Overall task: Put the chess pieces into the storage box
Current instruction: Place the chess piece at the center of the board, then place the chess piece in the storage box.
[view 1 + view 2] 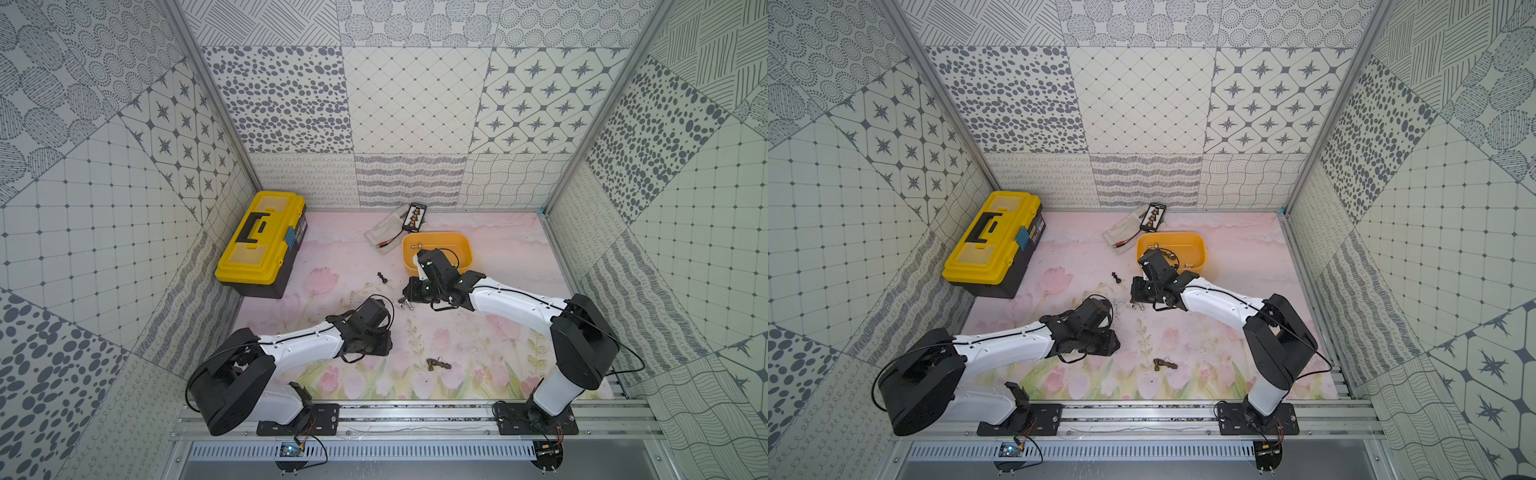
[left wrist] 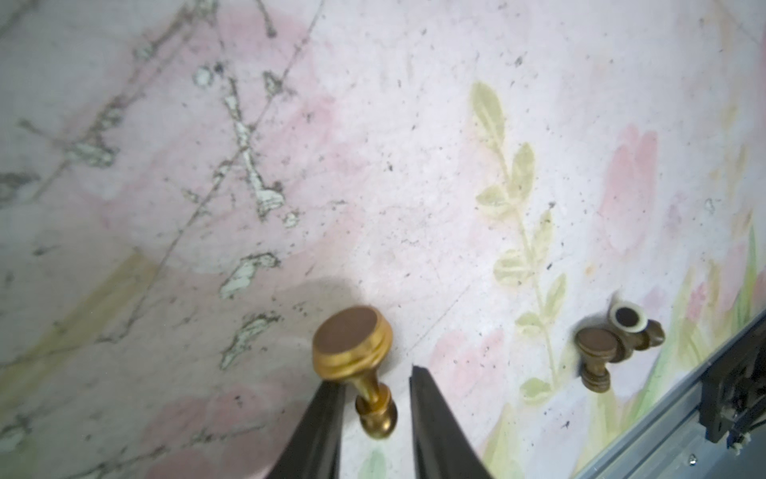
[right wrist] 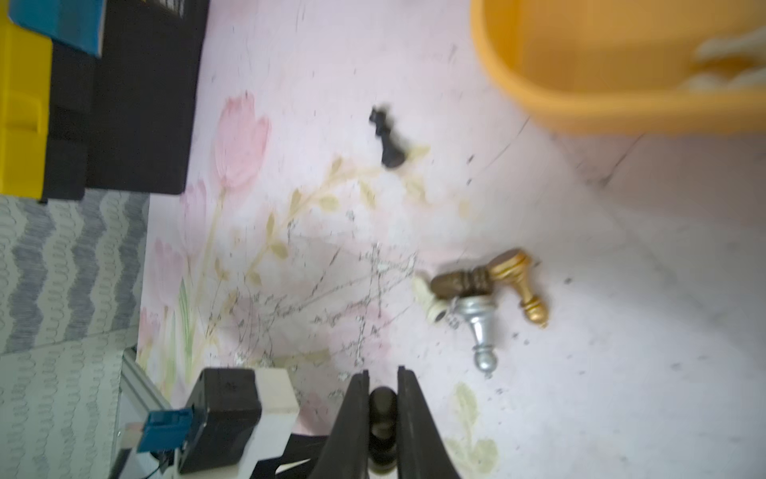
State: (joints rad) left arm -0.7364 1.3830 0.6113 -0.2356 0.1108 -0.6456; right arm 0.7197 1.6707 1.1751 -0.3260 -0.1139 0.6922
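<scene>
The storage box [image 1: 465, 243] [image 1: 1200, 245] is a yellow-orange tray at the back of the mat, and a few chess pieces [image 1: 417, 246] lie in it. My right gripper [image 3: 383, 373] [image 1: 409, 293] is shut on a dark chess piece [image 3: 382, 408], just in front of the box. Beside it lies a heap of gold [image 3: 518, 286], silver [image 3: 478, 327], brown and white pieces. A black piece [image 1: 382, 277] [image 3: 387, 137] lies alone. My left gripper [image 2: 377, 375] [image 1: 388, 347] is open. A gold piece [image 2: 360, 356] sits between its fingers, with a gap on one side. Brown pieces [image 1: 438, 365] [image 2: 597, 352] lie near the front.
A big yellow toolbox [image 1: 259, 241] stands at the back left. A small black case [image 1: 415, 217] with gold pieces and a plastic bag [image 1: 384, 232] lie behind the storage box. The metal rail [image 2: 684, 414] runs along the mat's front edge.
</scene>
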